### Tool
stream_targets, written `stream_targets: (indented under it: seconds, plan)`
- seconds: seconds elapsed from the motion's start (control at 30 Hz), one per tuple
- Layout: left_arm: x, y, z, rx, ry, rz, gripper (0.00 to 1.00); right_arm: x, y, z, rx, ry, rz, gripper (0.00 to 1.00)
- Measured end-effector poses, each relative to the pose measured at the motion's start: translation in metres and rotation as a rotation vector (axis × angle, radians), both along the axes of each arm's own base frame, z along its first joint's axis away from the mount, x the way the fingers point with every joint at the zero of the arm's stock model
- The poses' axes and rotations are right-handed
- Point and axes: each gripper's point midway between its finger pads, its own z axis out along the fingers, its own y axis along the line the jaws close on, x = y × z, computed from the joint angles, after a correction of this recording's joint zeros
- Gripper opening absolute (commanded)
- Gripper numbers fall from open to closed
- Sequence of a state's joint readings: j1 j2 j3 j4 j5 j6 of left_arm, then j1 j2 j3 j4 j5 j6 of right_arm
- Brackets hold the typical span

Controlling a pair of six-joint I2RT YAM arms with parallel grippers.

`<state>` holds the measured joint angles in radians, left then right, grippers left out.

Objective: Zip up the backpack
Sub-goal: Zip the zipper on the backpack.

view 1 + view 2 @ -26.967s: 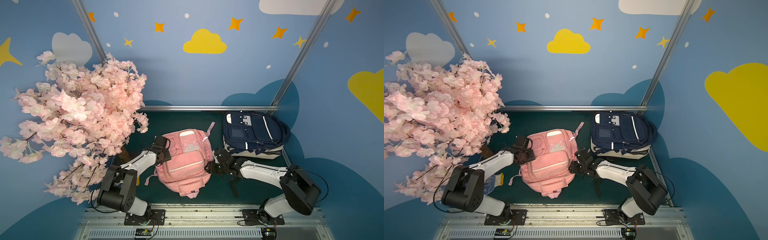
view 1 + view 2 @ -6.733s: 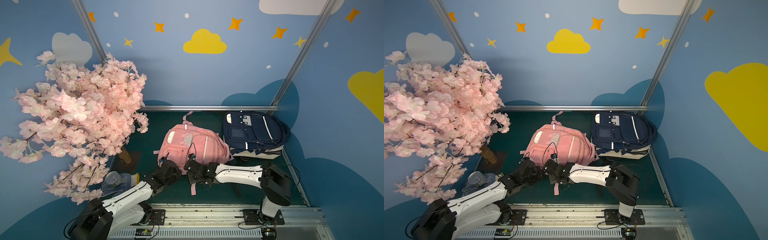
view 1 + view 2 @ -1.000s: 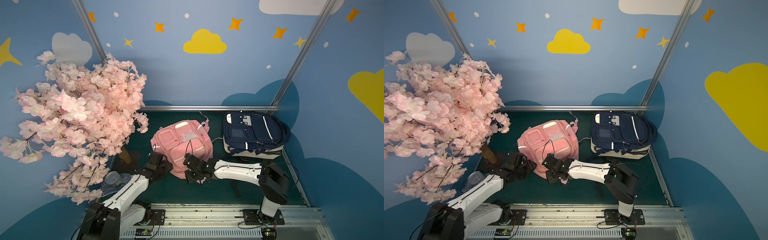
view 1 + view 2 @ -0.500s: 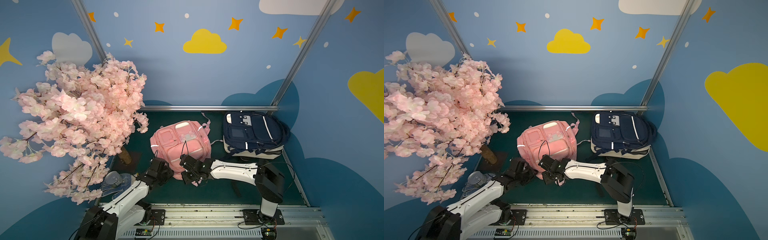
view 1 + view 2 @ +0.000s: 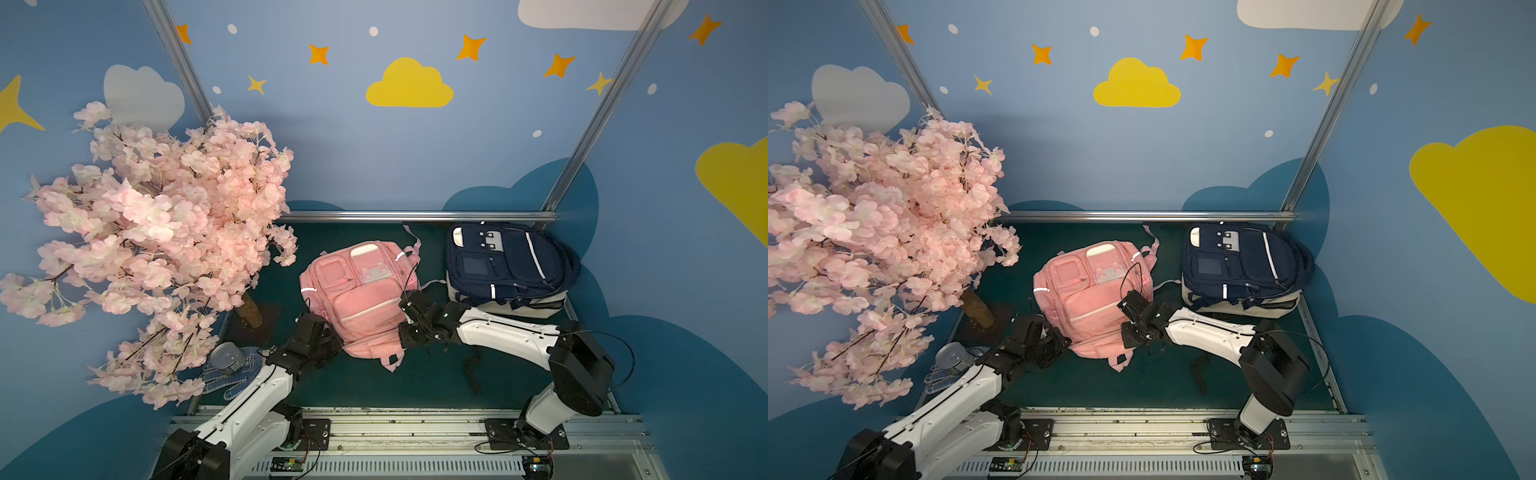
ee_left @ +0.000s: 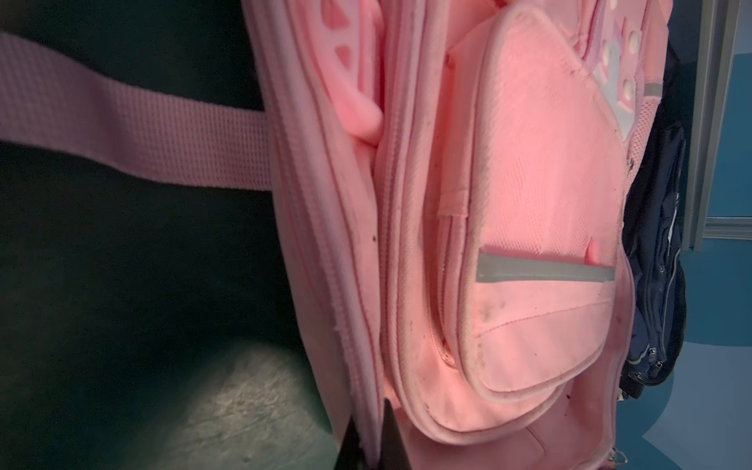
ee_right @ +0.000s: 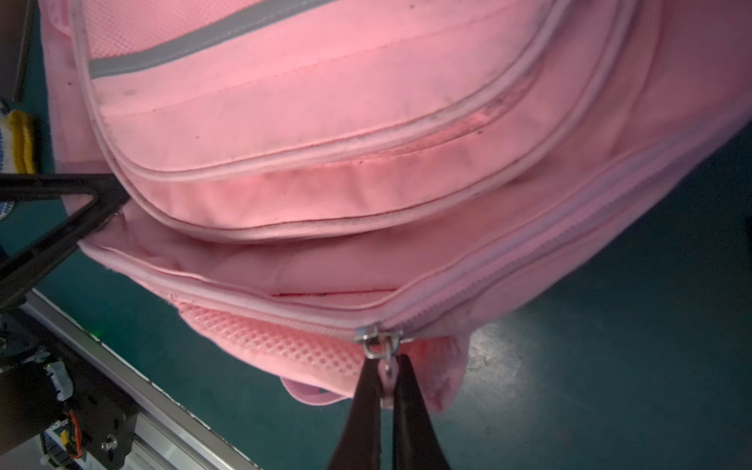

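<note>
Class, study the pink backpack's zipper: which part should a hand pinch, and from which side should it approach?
Pinch the pull tab dangling from the metal slider, approaching from outside the edge of the pink backpack, in line with the tab: it sticks outward, thin and flat. The right hand grips it so.

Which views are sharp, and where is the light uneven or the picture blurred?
Both top views: even light, sharp, the pink backpack clear. Left wrist view: dim, the mat almost black except one lit patch, the strap soft. Right wrist view: zipper pull sharp, a glare spot on the mat.
</note>
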<state>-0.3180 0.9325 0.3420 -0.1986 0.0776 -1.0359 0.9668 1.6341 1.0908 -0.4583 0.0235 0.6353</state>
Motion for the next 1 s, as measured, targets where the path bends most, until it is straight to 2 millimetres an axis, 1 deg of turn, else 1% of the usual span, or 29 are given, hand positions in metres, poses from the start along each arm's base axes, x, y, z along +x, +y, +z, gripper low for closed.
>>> stream_targets:
  seconds: [0.1,0.17,0.2,0.27,0.33,0.43,0.5,0.57,0.73,0.83,0.93,1.0]
  plan:
    - [0.002,0.004,-0.004,0.023,0.022,-0.002,0.09,-0.003,0.0,-0.001,-0.008,0.001,0.006,0.0]
    - [0.007,0.008,-0.006,0.05,0.044,0.001,0.12,-0.01,0.005,-0.001,-0.014,-0.009,0.027,0.0]
    - [0.012,0.012,-0.006,0.066,0.052,0.007,0.16,-0.015,0.008,0.0,-0.016,-0.014,0.042,0.0]
    - [0.023,0.02,-0.005,0.093,0.061,0.026,0.28,-0.023,0.017,0.001,-0.02,-0.029,0.071,0.0]
    - [0.034,0.03,-0.002,0.113,0.061,0.05,0.43,-0.032,0.032,0.002,-0.012,-0.034,0.11,0.0]
    - [0.037,0.04,0.005,0.149,0.059,0.065,0.55,-0.042,0.057,0.0,0.012,-0.023,0.159,0.0]
    - [0.031,0.042,0.007,0.153,0.067,0.067,0.6,-0.045,0.07,-0.003,0.024,-0.012,0.18,0.0]
    - [0.02,0.039,0.009,0.13,0.06,0.059,0.64,-0.045,0.081,-0.004,0.037,-0.007,0.192,0.0]
    - [-0.018,0.027,0.012,0.062,0.03,0.035,0.72,-0.051,0.104,0.001,0.071,-0.004,0.244,0.0]
    - [-0.032,0.023,0.013,0.015,0.009,0.04,0.72,-0.058,0.111,0.001,0.077,-0.005,0.274,0.0]
    - [-0.036,0.021,0.011,-0.011,0.022,0.053,0.7,-0.062,0.114,-0.002,0.072,-0.002,0.293,0.0]
    - [-0.036,0.018,0.006,-0.016,0.047,0.052,0.65,-0.065,0.116,-0.004,0.068,-0.002,0.302,0.0]
